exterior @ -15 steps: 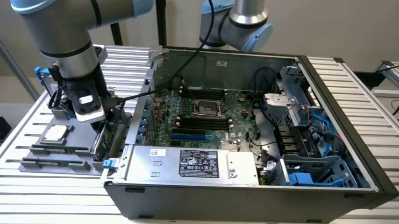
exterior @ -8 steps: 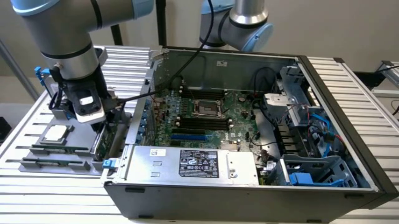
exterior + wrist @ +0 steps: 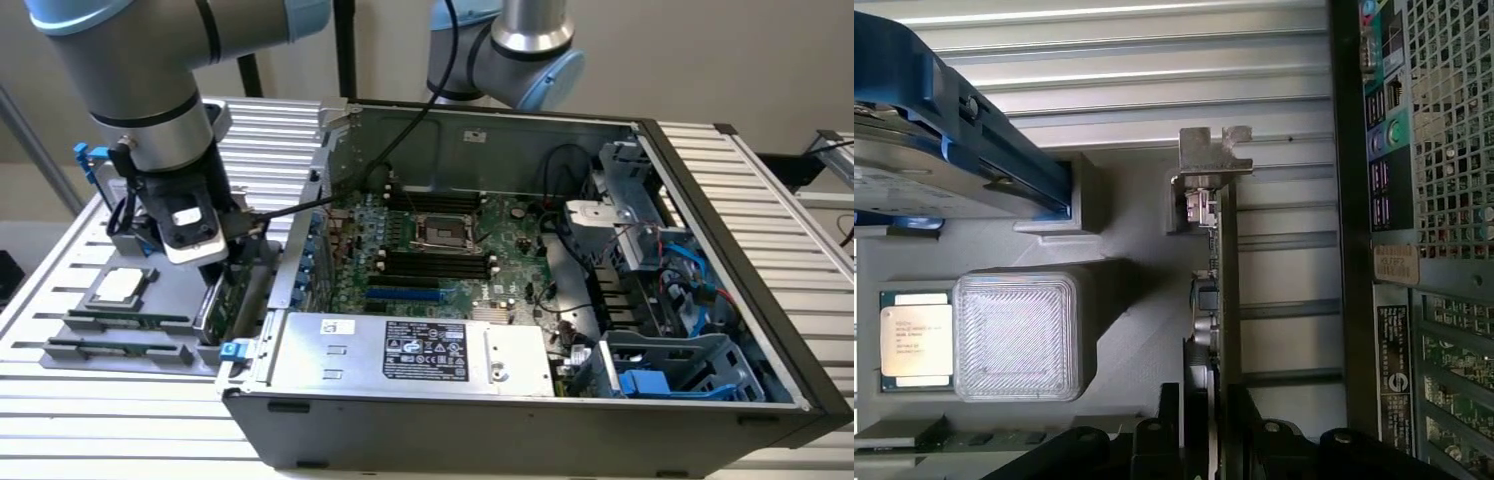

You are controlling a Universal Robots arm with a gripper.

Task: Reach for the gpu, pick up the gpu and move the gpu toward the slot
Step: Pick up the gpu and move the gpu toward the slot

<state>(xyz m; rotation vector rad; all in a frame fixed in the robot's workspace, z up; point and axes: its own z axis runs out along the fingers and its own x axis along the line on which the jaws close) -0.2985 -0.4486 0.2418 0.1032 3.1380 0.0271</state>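
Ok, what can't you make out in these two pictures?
Gpu: edge-on in the wrist view, its face unseen; partly behind the gripper in the exterior view.
Hard drive: cut off by the wrist view's edge.
Processor label: print too small to read.
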